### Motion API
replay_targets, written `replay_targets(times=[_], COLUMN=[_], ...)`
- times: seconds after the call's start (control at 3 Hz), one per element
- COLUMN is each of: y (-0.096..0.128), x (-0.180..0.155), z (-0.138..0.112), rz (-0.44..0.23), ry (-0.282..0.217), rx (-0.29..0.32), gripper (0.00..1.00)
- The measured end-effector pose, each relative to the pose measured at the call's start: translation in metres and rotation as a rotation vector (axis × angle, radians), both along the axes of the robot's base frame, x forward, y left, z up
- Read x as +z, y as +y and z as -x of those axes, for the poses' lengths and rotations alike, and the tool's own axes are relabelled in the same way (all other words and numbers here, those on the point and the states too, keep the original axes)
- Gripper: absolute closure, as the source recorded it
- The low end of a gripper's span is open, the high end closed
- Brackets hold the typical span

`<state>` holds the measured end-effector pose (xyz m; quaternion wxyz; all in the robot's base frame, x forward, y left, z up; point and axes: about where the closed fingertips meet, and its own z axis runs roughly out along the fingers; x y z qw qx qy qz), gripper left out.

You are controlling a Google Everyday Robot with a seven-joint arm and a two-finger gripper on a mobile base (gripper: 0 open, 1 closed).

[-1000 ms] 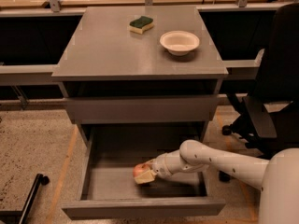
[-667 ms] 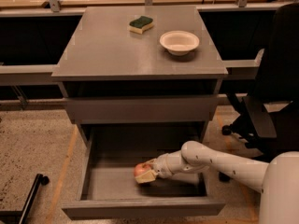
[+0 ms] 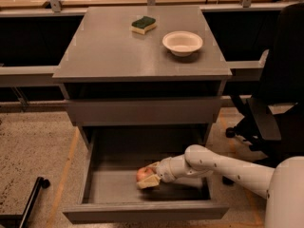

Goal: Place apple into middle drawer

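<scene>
My smooth white tubular arm point(image 3: 237, 172) reaches in from the lower right, out of my rounded white body shell point(image 3: 286, 194). It runs leftward and slightly upward to a bulbous white joint point(image 3: 198, 157). From there my short wrist section point(image 3: 172, 168) angles down and to the left, lying nearly level. At its end is my cream-coloured two-finger gripper point(image 3: 146, 177), low inside the open grey middle drawer point(image 3: 142, 212), near the middle of its floor and pointing left. My fingers point(image 3: 148, 184) sit one above and one below the round red-orange apple point(image 3: 142, 173), opening to release it, with the lower finger close to the drawer floor.
</scene>
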<state>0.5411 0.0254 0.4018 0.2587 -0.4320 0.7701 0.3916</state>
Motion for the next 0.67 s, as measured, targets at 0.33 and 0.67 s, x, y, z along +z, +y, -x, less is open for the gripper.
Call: replay_targets(times=[0.33, 0.67], y=[0.0014, 0.0014], x=[-0.0004, -0.0004], z=[0.0007, 0.0007], rz=[-0.001, -0.001], ry=[0.001, 0.001], rx=[0.002, 0.002], gripper=[0.0, 0.0])
